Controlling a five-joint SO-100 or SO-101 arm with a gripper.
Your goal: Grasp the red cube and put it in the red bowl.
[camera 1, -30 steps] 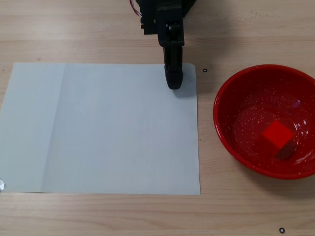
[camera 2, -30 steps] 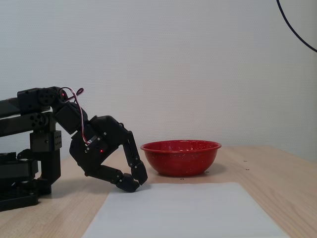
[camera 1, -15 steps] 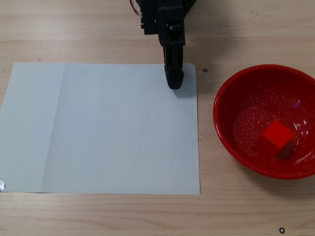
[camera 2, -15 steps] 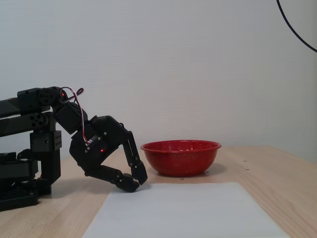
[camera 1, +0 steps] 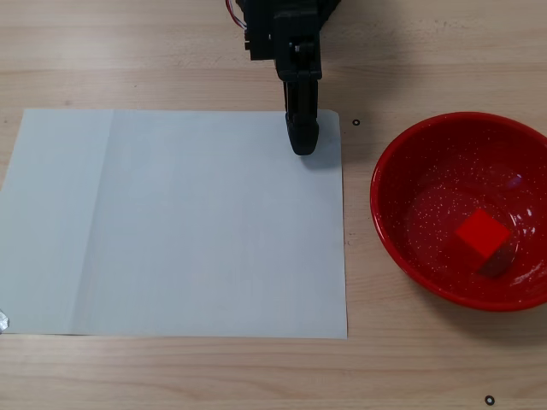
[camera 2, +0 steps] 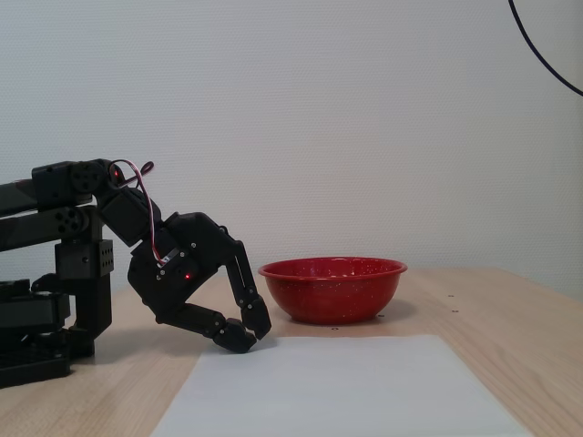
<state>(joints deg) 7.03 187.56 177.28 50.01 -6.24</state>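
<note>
my gripper (camera 1: 302,145) hangs low over the far edge of the white sheet of paper (camera 1: 171,222), near its top right corner as the view from above shows it. my fingers are together, tips meeting, with nothing between them; in the side view the gripper (camera 2: 250,335) shows the two black fingertips (camera 2: 260,326) closed on each other just above the table (camera 2: 474,328) at the far end of the sheet of paper (camera 2: 346,387). my arm (camera 2: 173,264) is folded low, the wrist bent down, with red and white wires looping over the upper joint.

the red cube (camera 1: 482,233) lies inside the red bowl (camera 1: 402,145), resting on the speckled floor of it, a little toward the right and lower part as the view from above shows it, one corner turned toward the camera. it is well apart from my gripper. in the side view the red bowl (camera 2: 332,291) stands upright on the wood just beyond the paper, to the right of my fingers, and its wall hides the cube from that side.

the bowl sits off the paper, beside its right edge in the view from above. a few small dark marks dot the table (camera 1: 171,51) around the bowl.
</note>
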